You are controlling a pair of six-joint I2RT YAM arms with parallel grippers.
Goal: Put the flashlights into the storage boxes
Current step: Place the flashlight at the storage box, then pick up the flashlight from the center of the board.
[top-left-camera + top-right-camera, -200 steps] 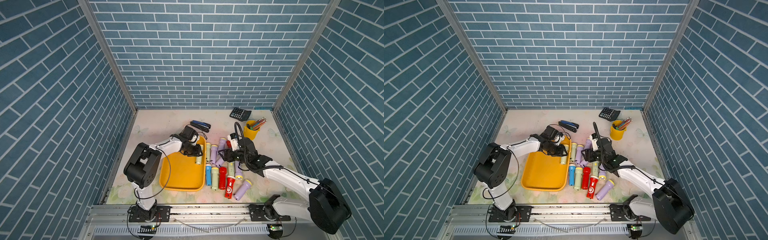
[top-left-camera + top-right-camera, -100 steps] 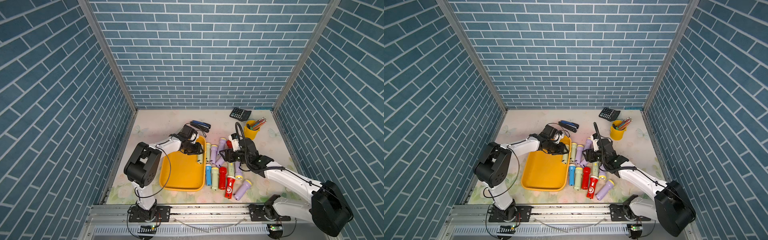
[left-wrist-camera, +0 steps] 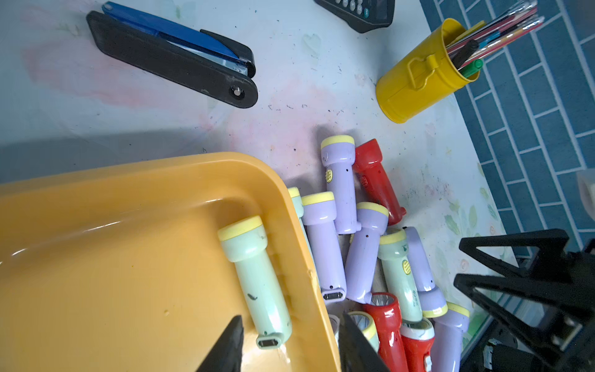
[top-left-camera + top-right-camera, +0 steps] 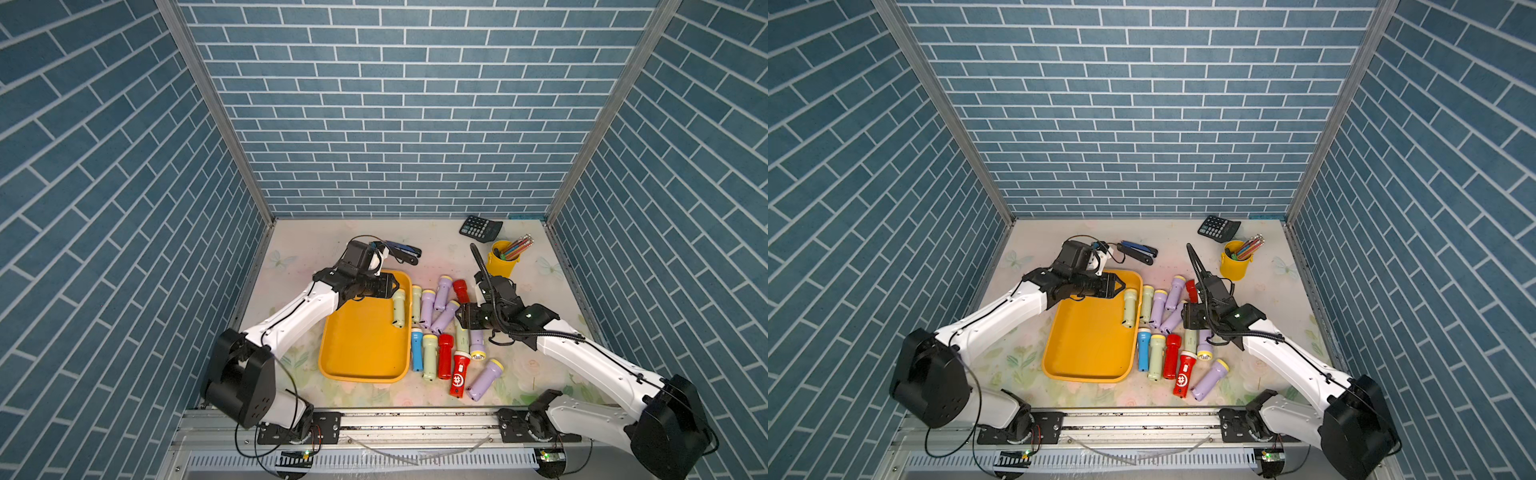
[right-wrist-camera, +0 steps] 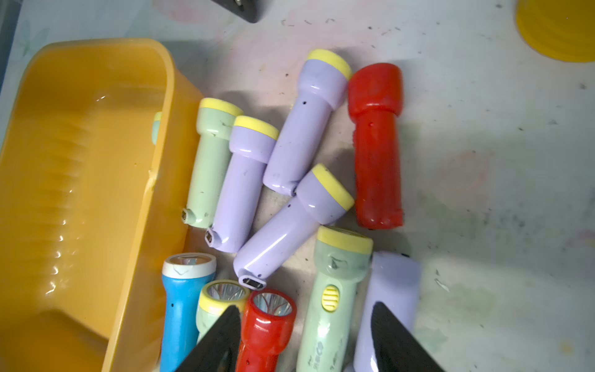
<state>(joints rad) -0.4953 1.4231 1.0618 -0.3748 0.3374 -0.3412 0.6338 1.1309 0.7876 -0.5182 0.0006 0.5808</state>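
Observation:
The yellow-orange storage box lies left of centre. One pale green flashlight lies inside it along its right wall. My left gripper hovers open at that flashlight's tail end, not touching it. Several flashlights, lilac, green, red and one blue, lie heaped on the table right of the box. My right gripper stands open low over this heap. A red flashlight and a pale green one sit between its fingers, and a lilac one lies under one finger.
A blue and black stapler lies just behind the box. A yellow pencil cup and a black calculator stand at the back right. Blue brick walls close in three sides.
My left gripper's jaws have widened off the pale green flashlight, which now lies in the box, and the gripper has drawn back a little. The right gripper has narrowed slightly over the heap.

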